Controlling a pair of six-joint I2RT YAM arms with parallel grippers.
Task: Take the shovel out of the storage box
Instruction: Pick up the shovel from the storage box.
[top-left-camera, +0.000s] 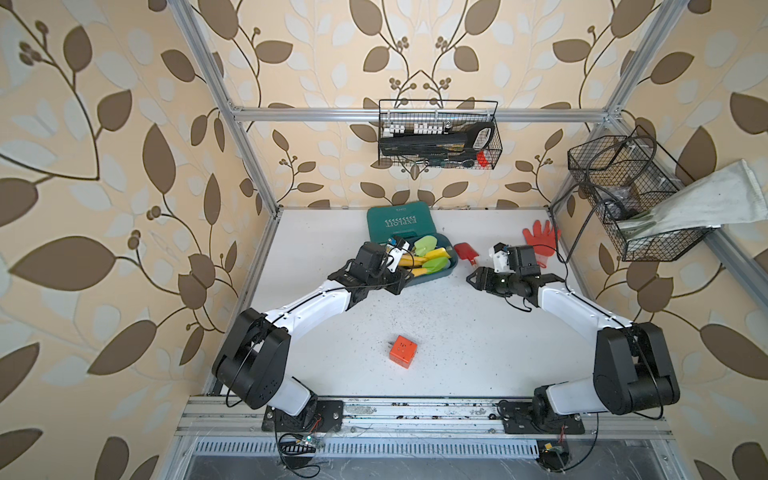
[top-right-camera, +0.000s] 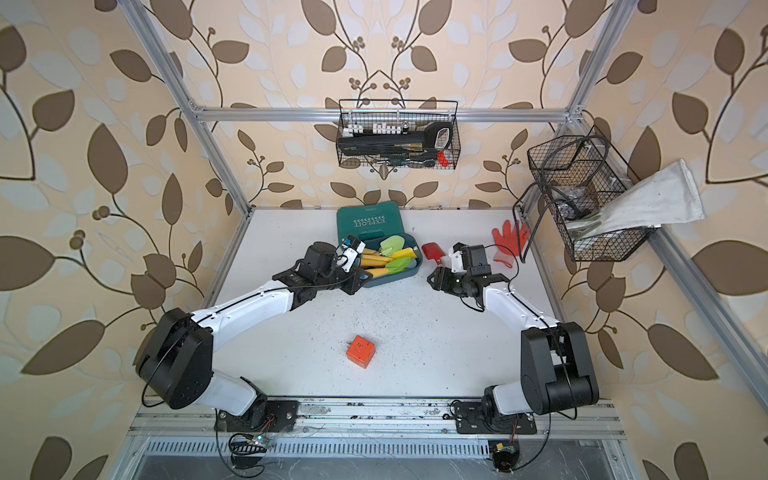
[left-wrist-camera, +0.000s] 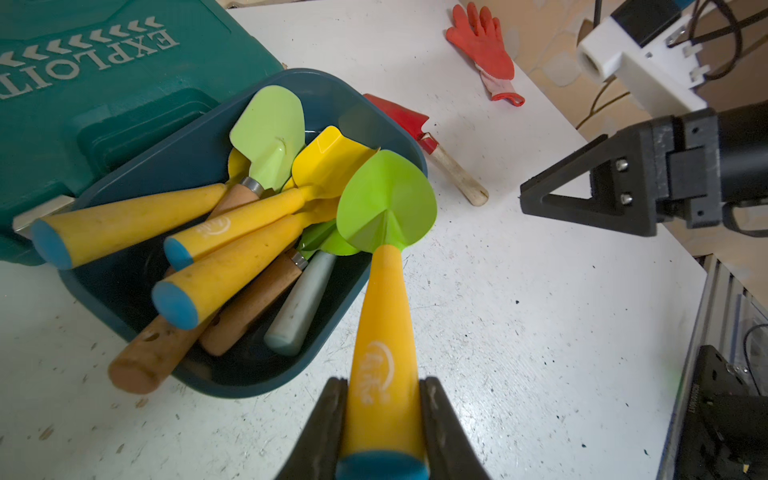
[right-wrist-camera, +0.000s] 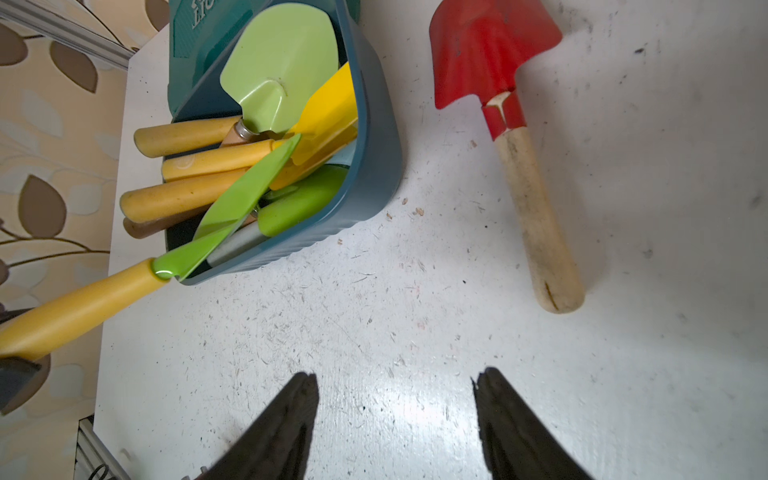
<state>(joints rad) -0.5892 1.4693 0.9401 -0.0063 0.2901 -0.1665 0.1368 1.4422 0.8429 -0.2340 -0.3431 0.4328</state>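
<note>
Left wrist view: left gripper (left-wrist-camera: 382, 386) pinches the yellow handle of one green heart-bladed shovel (left-wrist-camera: 386, 199), its blade over the rim of the dark teal plastic storage box (left-wrist-camera: 249, 384).
Box contents: three more yellow handles (left-wrist-camera: 124, 228), one grey handle (left-wrist-camera: 303, 307).
Right gripper (right-wrist-camera: 395, 374): fingers spread, empty.
Table (top-left-camera: 457, 332): white, speckled; one red metal shovel (right-wrist-camera: 490, 50) beside the box, one orange cube (top-left-camera: 402, 351) toward the front edge, one red glove (left-wrist-camera: 482, 45), one green case (left-wrist-camera: 104, 83) at the far edge.
Room: leaf wallpaper (top-left-camera: 104, 166), two wire baskets (top-left-camera: 440, 133).
</note>
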